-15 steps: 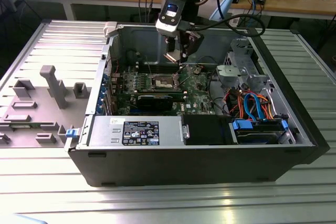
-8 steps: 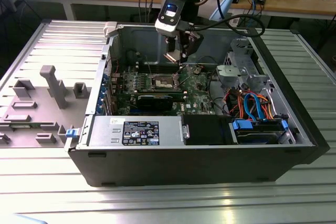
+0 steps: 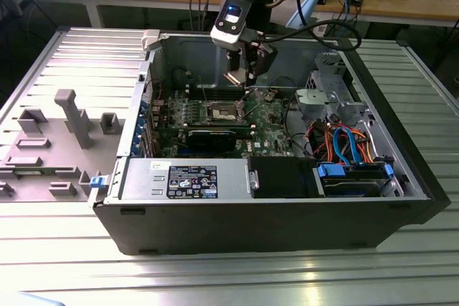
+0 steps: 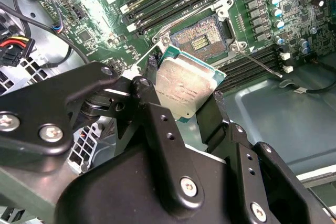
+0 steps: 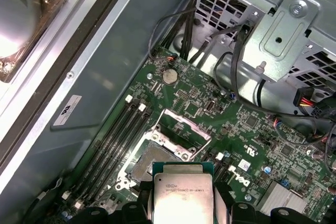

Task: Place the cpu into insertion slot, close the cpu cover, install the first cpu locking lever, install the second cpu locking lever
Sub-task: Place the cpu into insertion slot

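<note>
1. The open metal computer case (image 3: 251, 223) stands on the ridged metal counter (image 3: 215, 277).
2. Inside, the green motherboard (image 3: 269, 116) lies beyond the grey boxy power supply (image 3: 186, 179).
3. The square silvery cpu (image 4: 186, 85), gripped by the black end effector (image 4: 184, 90), hangs above the silver-rimmed insertion slot (image 4: 202, 38).

Open computer case (image 3: 272, 231) on a metal table (image 3: 215, 277).
Power supply (image 3: 186, 179) along the near wall; black expansion card (image 3: 215, 136) behind it; orange and blue cables (image 3: 349, 142) nearby.

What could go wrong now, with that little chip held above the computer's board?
The end effector grips the cpu by its edges near the insertion slot; it might slip, or land crooked and harm the slot. The open cpu cover stands close by, so the cpu could catch on it.
</note>
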You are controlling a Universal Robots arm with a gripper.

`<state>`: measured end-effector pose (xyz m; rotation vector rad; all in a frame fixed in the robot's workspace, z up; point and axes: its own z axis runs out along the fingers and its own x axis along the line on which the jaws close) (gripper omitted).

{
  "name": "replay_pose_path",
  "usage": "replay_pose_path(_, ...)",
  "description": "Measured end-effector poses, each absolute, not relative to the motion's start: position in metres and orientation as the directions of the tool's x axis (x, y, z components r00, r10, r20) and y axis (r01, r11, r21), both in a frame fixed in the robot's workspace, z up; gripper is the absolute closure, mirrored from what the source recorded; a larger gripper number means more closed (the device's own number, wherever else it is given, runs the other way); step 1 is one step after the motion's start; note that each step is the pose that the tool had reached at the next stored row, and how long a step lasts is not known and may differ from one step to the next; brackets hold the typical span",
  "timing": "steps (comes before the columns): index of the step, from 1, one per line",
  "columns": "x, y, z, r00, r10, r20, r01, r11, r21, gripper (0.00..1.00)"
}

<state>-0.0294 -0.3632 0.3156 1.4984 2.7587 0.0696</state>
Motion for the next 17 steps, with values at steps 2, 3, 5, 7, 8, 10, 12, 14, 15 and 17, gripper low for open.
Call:
replay_pose_path(2,-0.0294,-0.3632,0.3155,-0.539,0.842,0.02,0.842,0.538,0.04,0.45)
replay_pose_path(3,-0.0294,-0.3632,0.3155,-0.537,0.843,0.02,0.843,0.536,0.04,0.45)
replay_pose_path(5,-0.0294,-0.3632,0.3155,-0.533,0.846,0.02,0.846,0.532,0.04,0.45)
replay_pose_path(7,-0.0294,-0.3632,0.3154,-0.529,0.848,0.02,0.848,0.528,0.04,0.45)
replay_pose_path(8,-0.0294,-0.3632,0.3154,-0.527,0.849,0.02,0.849,0.526,0.04,0.45)
replay_pose_path(10,-0.0294,-0.3632,0.3154,-0.523,0.852,0.02,0.852,0.522,0.04,0.45)
replay_pose_path(12,-0.0294,-0.3632,0.3153,-0.519,0.855,0.02,0.854,0.518,0.04,0.45)
replay_pose_path(14,-0.0294,-0.3632,0.3153,-0.515,0.857,0.02,0.857,0.514,0.04,0.45)
replay_pose_path(15,-0.0294,-0.3632,0.3152,-0.513,0.858,0.02,0.858,0.512,0.04,0.45)
replay_pose_path(17,-0.0294,-0.3632,0.3152,-0.509,0.861,0.02,0.861,0.508,0.04,0.45)
